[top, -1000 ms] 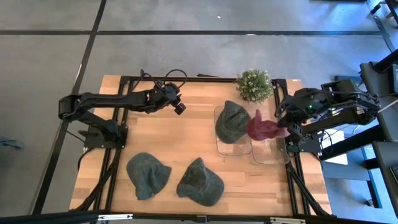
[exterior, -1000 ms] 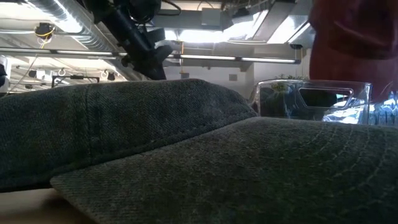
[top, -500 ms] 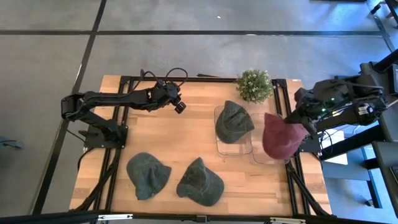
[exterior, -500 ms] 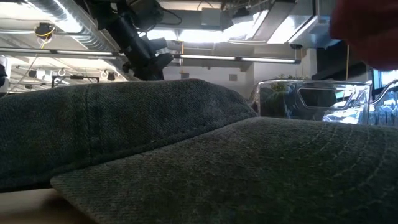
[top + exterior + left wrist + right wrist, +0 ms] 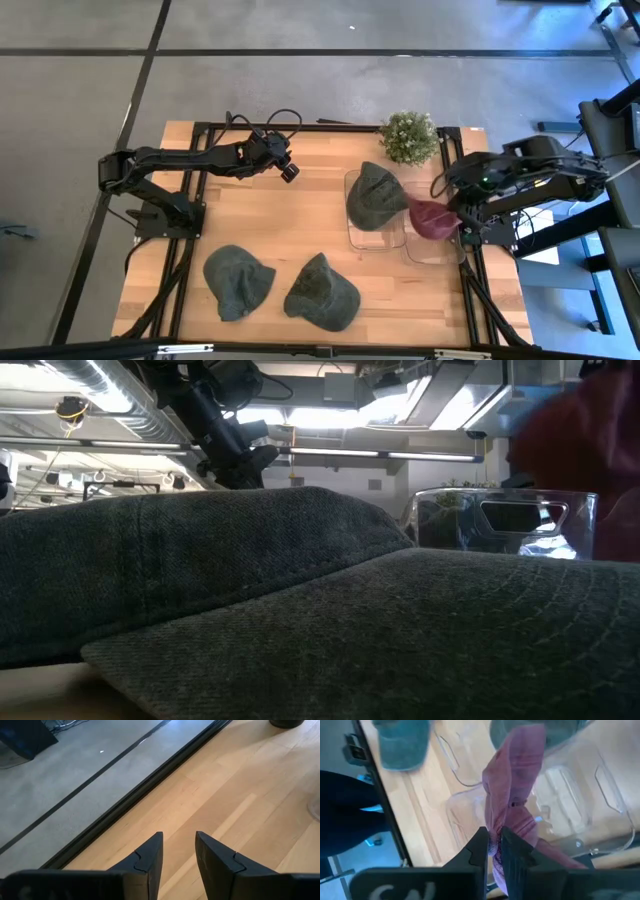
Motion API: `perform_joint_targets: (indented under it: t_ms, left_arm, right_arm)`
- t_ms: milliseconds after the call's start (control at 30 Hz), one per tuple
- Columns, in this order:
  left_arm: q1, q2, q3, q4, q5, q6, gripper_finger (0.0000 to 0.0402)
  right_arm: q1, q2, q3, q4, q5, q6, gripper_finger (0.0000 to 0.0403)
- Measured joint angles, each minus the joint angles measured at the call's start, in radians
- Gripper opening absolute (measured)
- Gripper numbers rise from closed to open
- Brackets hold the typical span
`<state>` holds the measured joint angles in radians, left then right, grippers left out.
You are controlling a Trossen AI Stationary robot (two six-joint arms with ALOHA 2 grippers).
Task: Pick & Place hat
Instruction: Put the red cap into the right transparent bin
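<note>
A maroon hat (image 5: 430,218) hangs from my right gripper (image 5: 456,206) over the right one of two clear containers (image 5: 436,250); in the low view the hat (image 5: 585,440) shows above the container's rim. A green hat (image 5: 375,195) lies in the left container. Two more green hats (image 5: 238,280) (image 5: 322,292) rest crown-up on the table near its near edge. My left gripper (image 5: 288,172) waits open above the table's far left part, fingers (image 5: 150,857) apart over bare wood. My right gripper (image 5: 493,842) is shut on a bunched fold of the maroon hat's cloth (image 5: 496,822), pinched between the two fingers, coming from above. The hat (image 5: 515,780) hangs crumpled below the fingers over the clear container; whether it touches the container, I cannot tell.
A small potted plant (image 5: 410,137) stands at the far edge behind the containers. The black frame rails (image 5: 190,250) run along the table's sides. Bare wood lies between the left arm and the containers. A green hat (image 5: 300,610) fills the low view's foreground.
My right gripper, shut on the maroon hat throughout, swung up and toward the table's right edge, then came back left and down. The hat spread out as it rose; now it hangs lower and bunched over the right container.
</note>
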<state>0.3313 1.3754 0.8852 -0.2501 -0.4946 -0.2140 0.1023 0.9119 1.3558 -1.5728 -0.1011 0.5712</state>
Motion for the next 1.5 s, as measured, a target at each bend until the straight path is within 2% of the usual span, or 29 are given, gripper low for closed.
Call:
perform_joint_targets:
  t_ms: [133, 567, 800, 1100, 1233, 1500]
  left_arm:
    - [0.0, 0.0, 0.0, 0.0, 0.0, 0.0, 0.0111]
    - [0.0, 0.0, 0.0, -0.001, 0.048, 0.0, 0.0111]
    - [-0.002, -0.001, 0.0, -0.001, 0.055, -0.001, 0.0108]
    - [-0.002, -0.001, 0.0, -0.001, 0.055, 0.0, 0.011]
    - [-0.002, -0.001, 0.0, -0.001, 0.046, 0.032, 0.0107]
    - [-0.002, -0.001, 0.0, -0.001, 0.045, 0.036, 0.0111]
  right_arm:
    - [0.0, 0.005, -0.03, 0.005, 0.0, 0.006, 0.0036]
    - [0.0, -0.005, -0.161, 0.002, 0.147, 0.136, 0.0036]
    - [-0.002, -0.012, -0.134, 0.0, 0.11, 0.361, 0.0036]
    - [-0.002, -0.002, -0.133, 0.002, 0.195, 0.538, 0.0036]
    - [-0.002, 0.017, -0.133, 0.001, 0.238, 0.33, 0.0036]
    - [-0.002, 0.121, -0.133, 0.002, 0.448, -0.221, 0.0036]
